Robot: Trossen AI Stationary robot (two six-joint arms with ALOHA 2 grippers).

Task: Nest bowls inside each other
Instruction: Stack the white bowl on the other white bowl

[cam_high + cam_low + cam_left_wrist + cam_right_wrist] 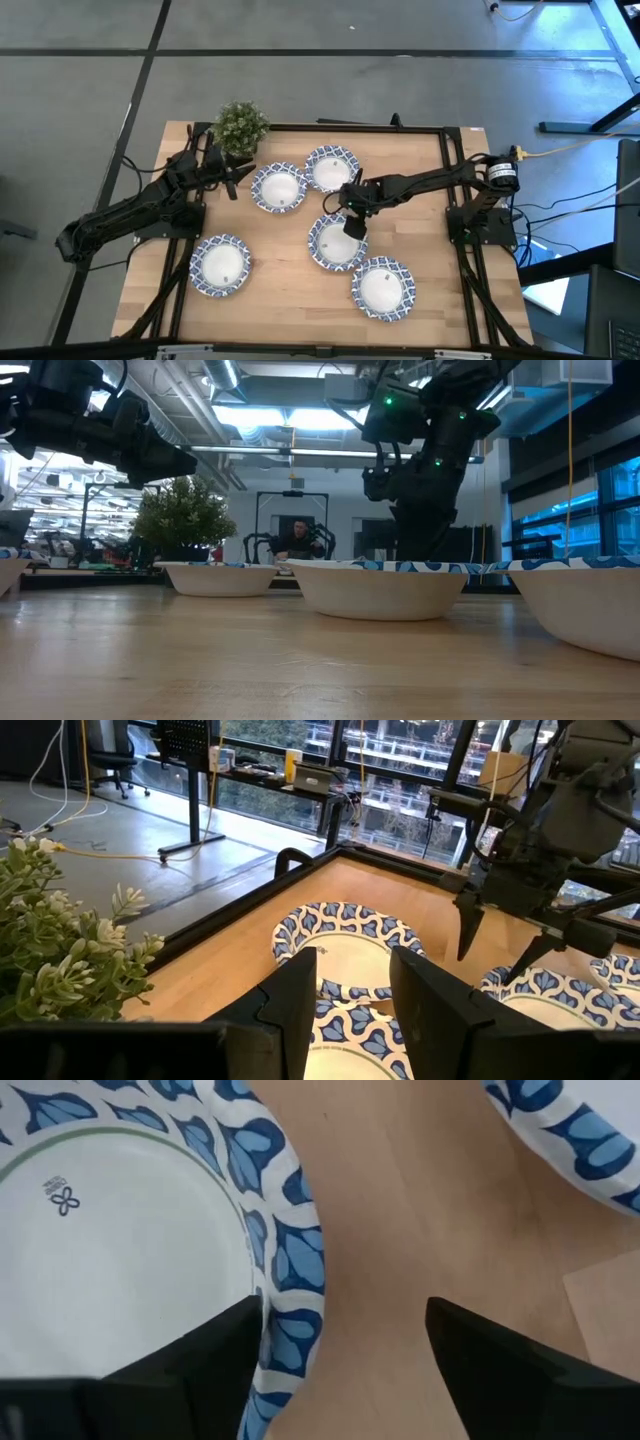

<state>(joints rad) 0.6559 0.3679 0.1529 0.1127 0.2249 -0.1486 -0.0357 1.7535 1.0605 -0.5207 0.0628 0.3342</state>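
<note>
Five places on the table hold blue-rimmed white bowls in the high view: one (279, 188) beside the plant, one (331, 168) near the far edge, one (337, 241) in the middle, one (382, 288) and one (221, 265) toward the near edge. My right gripper (354, 222) points down, open, over the middle bowl's far rim (300, 1270); one finger stands inside that rim, the other over bare wood. My left gripper (238, 180) hovers open beside the plant, at the left edge of the bowl there (345, 1025).
A small green potted plant (241, 126) stands at the far left corner, close to my left gripper. A black frame (350, 127) runs along the table's edges. Bare wood (290, 300) lies between the two near bowls. A person (296, 538) sits in the room beyond.
</note>
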